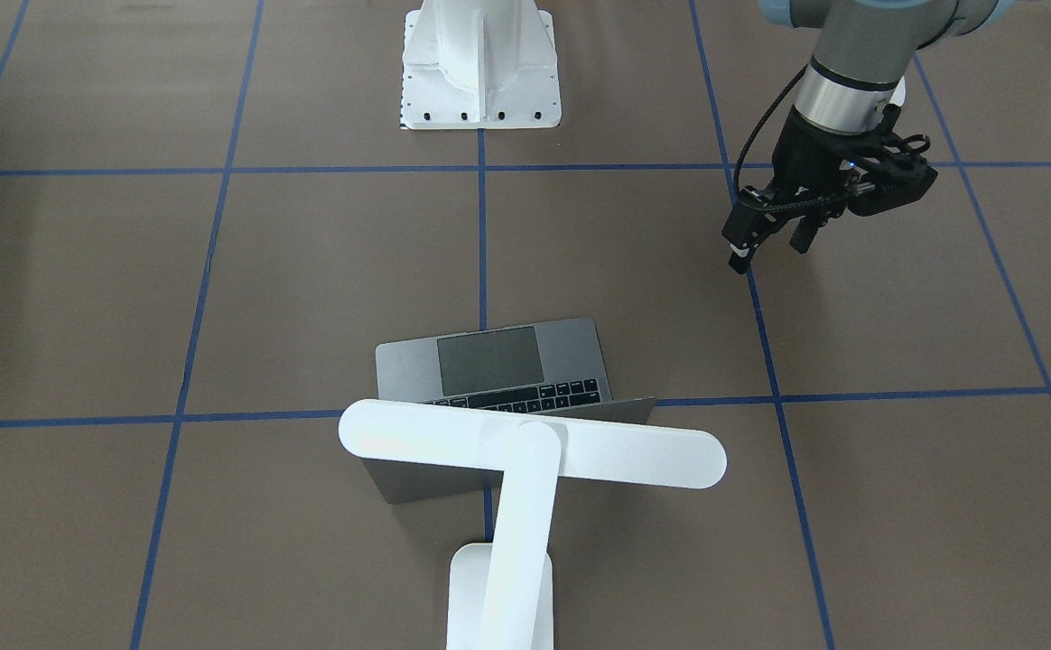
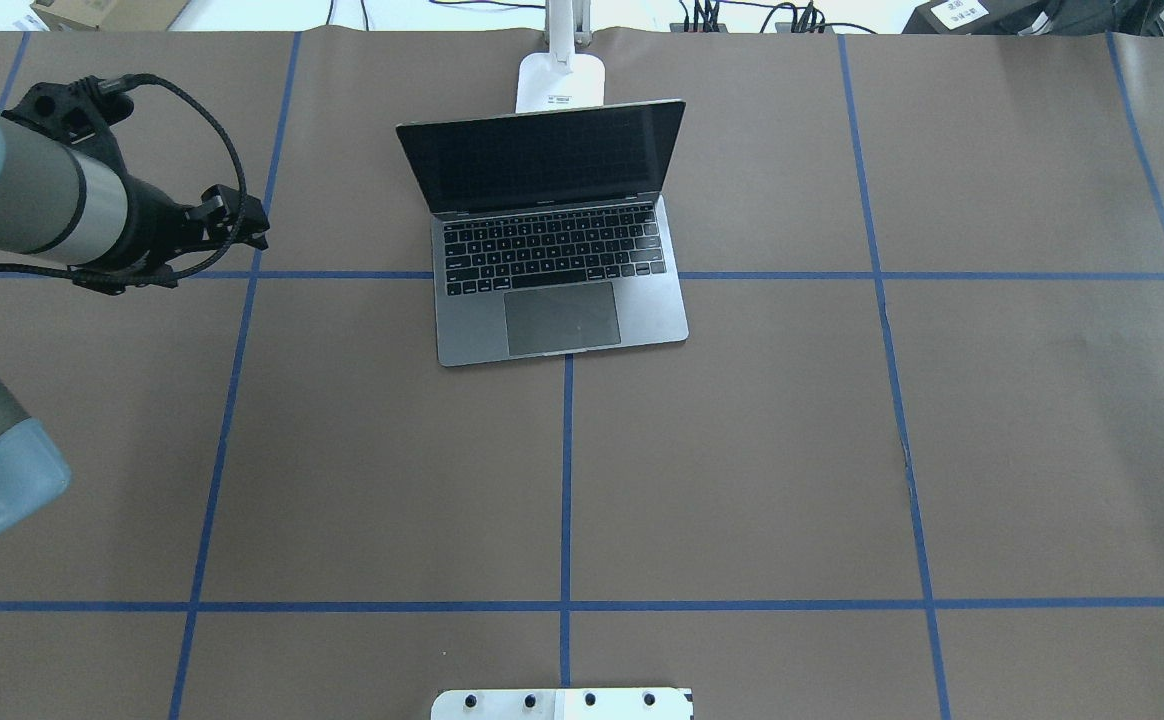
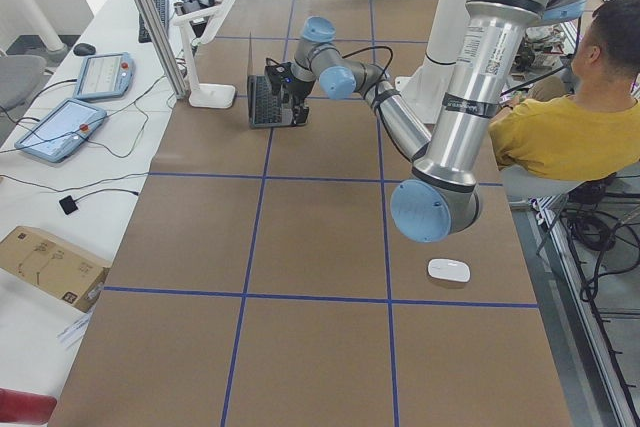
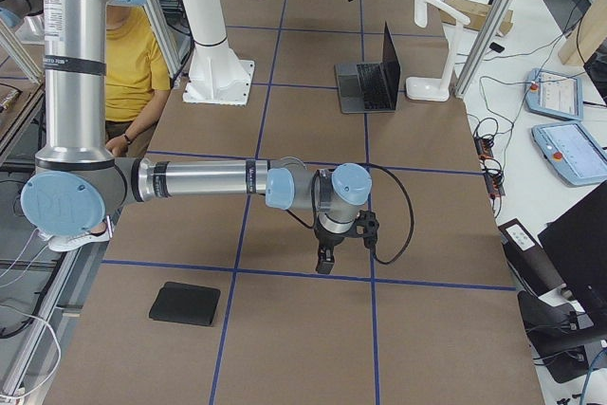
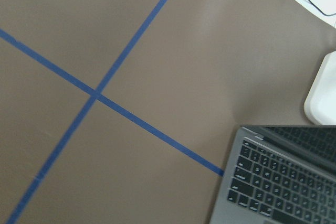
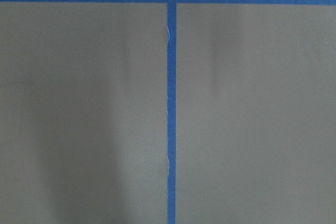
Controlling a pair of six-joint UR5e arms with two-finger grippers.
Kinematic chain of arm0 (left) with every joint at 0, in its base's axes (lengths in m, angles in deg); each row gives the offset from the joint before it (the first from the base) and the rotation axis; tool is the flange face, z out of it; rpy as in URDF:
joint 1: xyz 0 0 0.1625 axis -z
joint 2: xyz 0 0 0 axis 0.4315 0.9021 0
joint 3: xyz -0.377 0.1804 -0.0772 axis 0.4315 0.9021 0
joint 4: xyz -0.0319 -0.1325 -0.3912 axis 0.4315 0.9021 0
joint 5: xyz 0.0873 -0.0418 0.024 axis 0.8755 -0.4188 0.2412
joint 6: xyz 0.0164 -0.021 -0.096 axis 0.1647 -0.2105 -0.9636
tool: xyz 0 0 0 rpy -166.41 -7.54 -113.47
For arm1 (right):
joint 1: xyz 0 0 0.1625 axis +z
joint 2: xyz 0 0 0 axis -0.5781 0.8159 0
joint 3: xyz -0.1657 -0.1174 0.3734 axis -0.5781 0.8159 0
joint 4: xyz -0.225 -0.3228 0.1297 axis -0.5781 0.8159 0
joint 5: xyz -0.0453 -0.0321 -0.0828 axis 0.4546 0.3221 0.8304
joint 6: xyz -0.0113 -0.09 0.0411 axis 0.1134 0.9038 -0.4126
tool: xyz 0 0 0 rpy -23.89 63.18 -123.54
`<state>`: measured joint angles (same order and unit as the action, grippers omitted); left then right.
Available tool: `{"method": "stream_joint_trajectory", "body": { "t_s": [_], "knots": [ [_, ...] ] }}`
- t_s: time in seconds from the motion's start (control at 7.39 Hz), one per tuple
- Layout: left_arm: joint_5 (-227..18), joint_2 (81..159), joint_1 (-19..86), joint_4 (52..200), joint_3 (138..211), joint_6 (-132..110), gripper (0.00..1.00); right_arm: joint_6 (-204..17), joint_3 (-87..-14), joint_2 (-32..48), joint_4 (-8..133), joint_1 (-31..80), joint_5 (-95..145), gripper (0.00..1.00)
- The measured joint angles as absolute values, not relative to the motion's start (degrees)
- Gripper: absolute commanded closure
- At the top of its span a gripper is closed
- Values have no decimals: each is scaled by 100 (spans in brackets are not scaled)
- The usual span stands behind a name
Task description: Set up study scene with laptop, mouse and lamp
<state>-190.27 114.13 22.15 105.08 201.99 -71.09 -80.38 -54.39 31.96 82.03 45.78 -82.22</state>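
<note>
The laptop [image 1: 571,348] stands open at the table's middle, keys and trackpad toward the robot; it also shows overhead [image 2: 562,300] and in the left wrist view [image 5: 278,182]. The lamp [image 1: 525,451] stands upright just behind the laptop's lid, its base [image 2: 560,82] at the far edge. The mouse [image 3: 449,270] lies on the table near the left arm's base, far from the laptop. My left gripper [image 1: 769,251] hovers open and empty to the laptop's left [image 2: 257,232]. My right gripper [image 4: 324,263] points down over bare table; it is open.
A flat black pad [image 4: 186,303] lies near the table's right end. The white bolted pedestal [image 1: 480,63] stands at the robot's side. A person in yellow [image 3: 570,127] sits beside the table. Blue tape lines grid the brown tabletop [image 2: 742,450].
</note>
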Motion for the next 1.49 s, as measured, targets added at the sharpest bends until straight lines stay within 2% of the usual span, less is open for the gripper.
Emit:
{"method": "stream_joint_trajectory", "body": {
  "t_s": [0.27, 0.54, 1.08, 1.49],
  "knots": [
    [-19208, 10669, 2821, 10526, 20245, -4956, 0, -8086, -5464, 3081, 8206, 4475, -8092, 0],
    [-20048, 10123, 3980, 10540, 20011, -2775, 0, -8105, -5534, 2927, 8199, 4457, -8090, 0],
    [-21667, 9732, 6519, 10536, 18309, 1140, 0, -8094, -5708, 2543, 8203, 4456, -8280, 0],
    [-21787, 9691, 6961, 10553, 17920, 1773, 0, -7635, -6334, 3386, 8185, 4455, -8487, 1]
  ]
}}
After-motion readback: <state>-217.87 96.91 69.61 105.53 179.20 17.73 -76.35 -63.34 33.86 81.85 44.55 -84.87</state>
